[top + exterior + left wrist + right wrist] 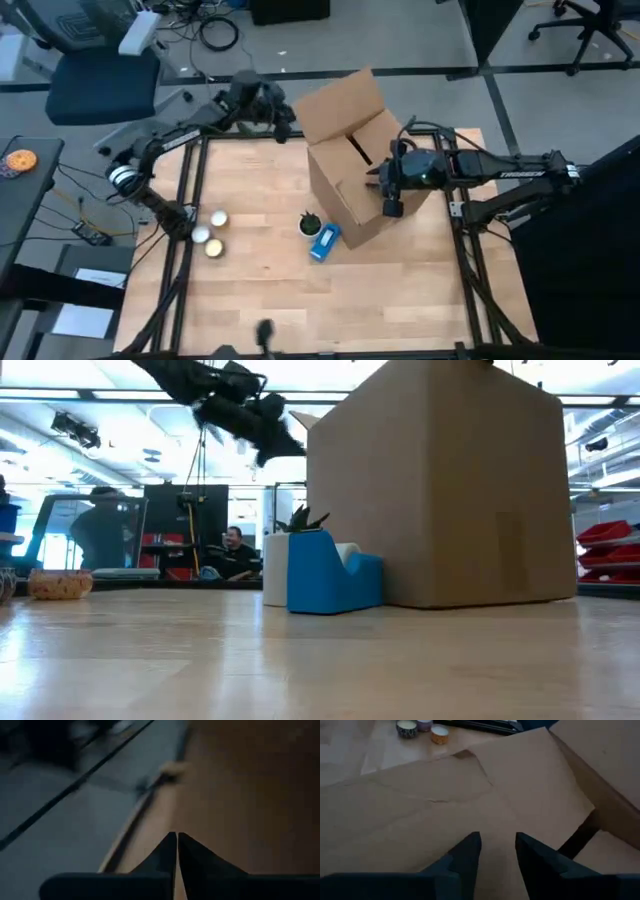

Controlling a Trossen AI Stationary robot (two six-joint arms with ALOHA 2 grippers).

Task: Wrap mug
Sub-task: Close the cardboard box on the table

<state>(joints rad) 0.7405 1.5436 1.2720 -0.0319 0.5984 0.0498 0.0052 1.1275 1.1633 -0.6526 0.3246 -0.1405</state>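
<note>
The mug is not in view. A brown cardboard box point(352, 160) stands mid-table with its far flap raised. My right gripper point(497, 845) is open over the box's top flaps point(470, 795), at the box's near right side point(392, 203). My left gripper point(177, 842) is shut on nothing and hangs in the air at the table's far edge, left of the box point(282, 127), high up in the low view point(285, 445). A blue tape dispenser point(325, 241) and a small potted plant point(310, 223) rest on the table at the box's near side. My right gripper's fingers point(465, 852) stand close over the creased brown flap point(495, 820) of the box's top, slanting down. I cannot tell whether they touch it.
Three small candles point(210, 233) sit at the table's left. A dark gap point(580, 837) opens between the box's flaps. Bare wood point(260, 300) lies along the near half of the table. People sit in the room beyond point(235, 550).
</note>
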